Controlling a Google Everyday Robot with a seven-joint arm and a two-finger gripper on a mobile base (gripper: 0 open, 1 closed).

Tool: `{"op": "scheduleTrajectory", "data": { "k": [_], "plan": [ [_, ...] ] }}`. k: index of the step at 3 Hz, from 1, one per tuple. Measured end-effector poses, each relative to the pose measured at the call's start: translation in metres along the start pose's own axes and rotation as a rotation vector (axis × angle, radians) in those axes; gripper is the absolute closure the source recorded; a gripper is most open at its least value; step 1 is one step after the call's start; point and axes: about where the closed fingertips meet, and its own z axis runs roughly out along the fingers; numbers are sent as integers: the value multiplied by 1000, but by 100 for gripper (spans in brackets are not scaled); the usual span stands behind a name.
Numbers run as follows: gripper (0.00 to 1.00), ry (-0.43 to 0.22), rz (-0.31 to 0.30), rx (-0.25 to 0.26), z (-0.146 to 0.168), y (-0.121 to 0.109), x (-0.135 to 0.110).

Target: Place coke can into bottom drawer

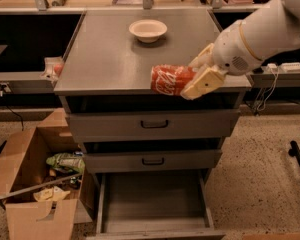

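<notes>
The coke can (169, 79), red with white script, lies on its side in my gripper (199, 73), lifted over the front edge of the cabinet top (105, 59). The cream fingers (204, 83) are shut on the can's right end. My white arm comes in from the upper right. The bottom drawer (152, 199) stands pulled out below, its flat grey floor bare. It lies lower down and a little left of the can.
A white bowl (148, 30) sits at the back of the cabinet top. Two shut grey drawer fronts with black handles (154, 124) are above the open drawer. An open cardboard box (37, 184) with litter stands on the floor at left.
</notes>
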Motion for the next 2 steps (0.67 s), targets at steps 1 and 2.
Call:
{"op": "scheduleTrajectory", "data": {
  "k": [1, 2],
  "plan": [
    [100, 24, 16, -26, 8, 13, 14],
    [100, 21, 12, -22, 7, 11, 11]
  ]
}}
